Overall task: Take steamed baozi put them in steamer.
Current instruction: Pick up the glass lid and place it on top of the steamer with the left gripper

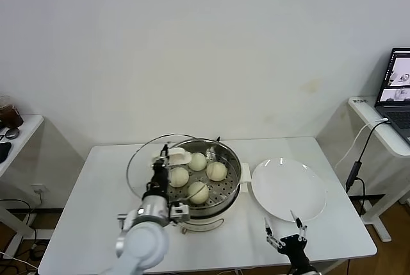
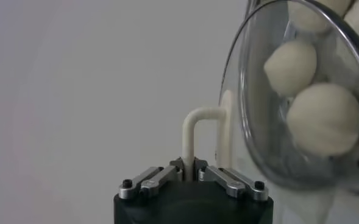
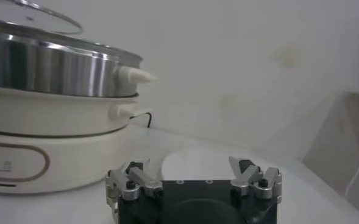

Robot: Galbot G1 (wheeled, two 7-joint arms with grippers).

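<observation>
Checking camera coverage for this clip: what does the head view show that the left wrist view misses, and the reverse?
Only the head view shows the whole steamer with four buns on its tray, the bare plate, the table and the open right gripper parked near the front edge. Only the left wrist view shows up close the fingers shut on the lid's white handle. Both show the left gripper holding the glass lid tilted beside the buns.

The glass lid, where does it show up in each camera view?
Head: glass lid, tilted over the steamer's left rim, handle held by the left gripper.
Left wrist: fills the right side.
Right wrist: upper left corner.
Shared landmark: the steamer.
</observation>
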